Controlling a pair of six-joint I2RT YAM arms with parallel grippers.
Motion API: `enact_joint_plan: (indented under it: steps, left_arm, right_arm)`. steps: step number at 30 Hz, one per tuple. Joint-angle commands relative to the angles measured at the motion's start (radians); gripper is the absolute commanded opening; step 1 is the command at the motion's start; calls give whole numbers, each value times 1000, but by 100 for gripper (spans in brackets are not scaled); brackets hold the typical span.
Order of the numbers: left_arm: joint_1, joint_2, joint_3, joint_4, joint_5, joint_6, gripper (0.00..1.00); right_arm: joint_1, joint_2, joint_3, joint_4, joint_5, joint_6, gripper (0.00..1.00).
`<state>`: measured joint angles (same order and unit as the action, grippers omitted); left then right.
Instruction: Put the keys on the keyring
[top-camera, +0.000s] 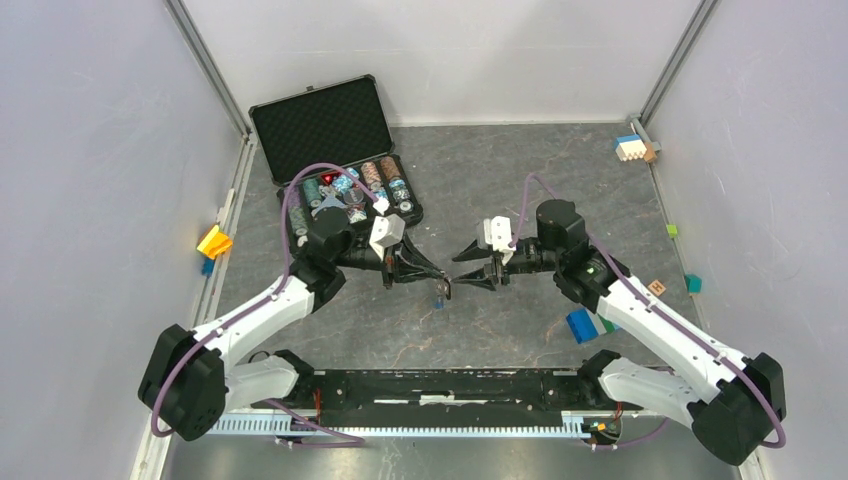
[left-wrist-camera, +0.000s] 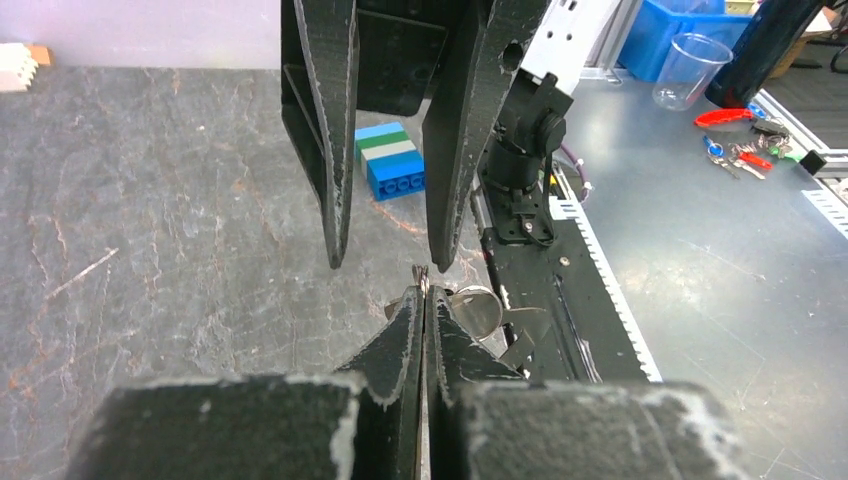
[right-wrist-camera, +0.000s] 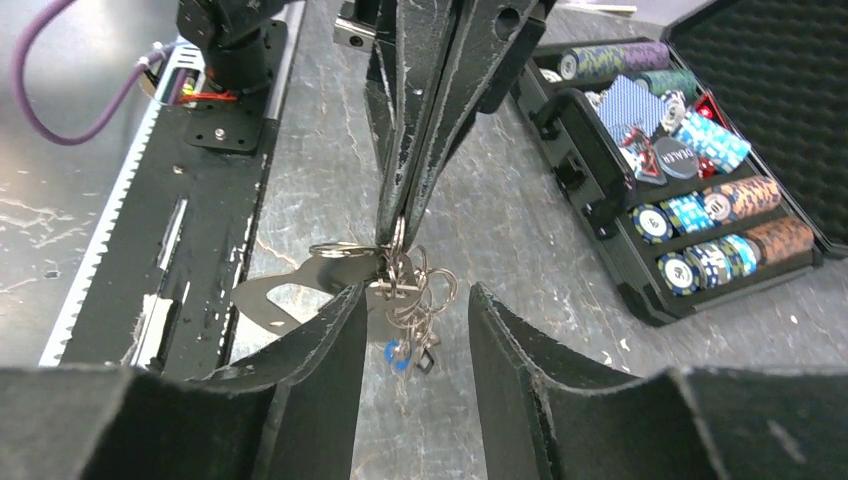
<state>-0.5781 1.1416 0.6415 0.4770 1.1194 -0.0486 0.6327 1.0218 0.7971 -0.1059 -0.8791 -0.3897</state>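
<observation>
- Grey stone-patterned bench (top-camera: 500, 340) carries an open poker-chip case (top-camera: 330, 125) at its back left.
- Left claw (right-wrist-camera: 395, 225) is pinched together on the keyring (right-wrist-camera: 338, 249); the keys (right-wrist-camera: 408, 318) dangle beneath it, with a blue tag lowest.
- Right claw (right-wrist-camera: 417, 292) stands apart, one finger on either side of the bunch.

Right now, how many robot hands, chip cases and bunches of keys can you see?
2 hands: left hand, right hand
1 chip case
2 bunches of keys
Total: 5
</observation>
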Motion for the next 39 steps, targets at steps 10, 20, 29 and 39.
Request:
enact_joint_plan:
  steps: [10,20,29,39]
  left_arm:
    - [1,-18,-22,182,-10,-69,2]
    - [1,-23,-27,184,-10,-71,2]
    - [1,-18,-37,217,-28,-85,2]
    - [1,-27,-27,37,-37,95,4]
  right_arm:
    - [-4,30,-3,98,-116,67,36]
    - [-5,53,-7,149,-116,92,26]
    - [-5,57,-21,170,-121,109,16]
    - [-4,45,24,82,-56,51,0]
